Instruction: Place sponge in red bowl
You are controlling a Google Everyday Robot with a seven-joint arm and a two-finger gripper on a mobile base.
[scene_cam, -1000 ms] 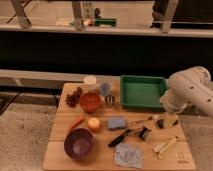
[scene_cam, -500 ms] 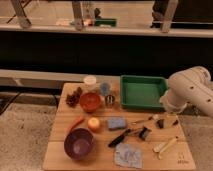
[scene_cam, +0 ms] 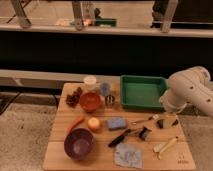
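A blue sponge (scene_cam: 116, 123) lies flat near the middle of the wooden board (scene_cam: 57, 152). The red bowl (scene_cam: 90, 101) stands upright to the sponge's upper left, a short gap away, and looks empty. My white arm comes in from the right, and its gripper (scene_cam: 166, 120) hangs well above the board's right side, to the right of the sponge and well apart from it. The gripper holds nothing that I can see.
A green tray (scene_cam: 142, 92) sits at the back right, under the arm. A purple bowl (scene_cam: 78, 144), a round orange fruit (scene_cam: 93, 123), a black brush (scene_cam: 122, 137), a blue cloth (scene_cam: 127, 155), cups (scene_cam: 104, 89) and wooden utensils (scene_cam: 165, 146) crowd the board.
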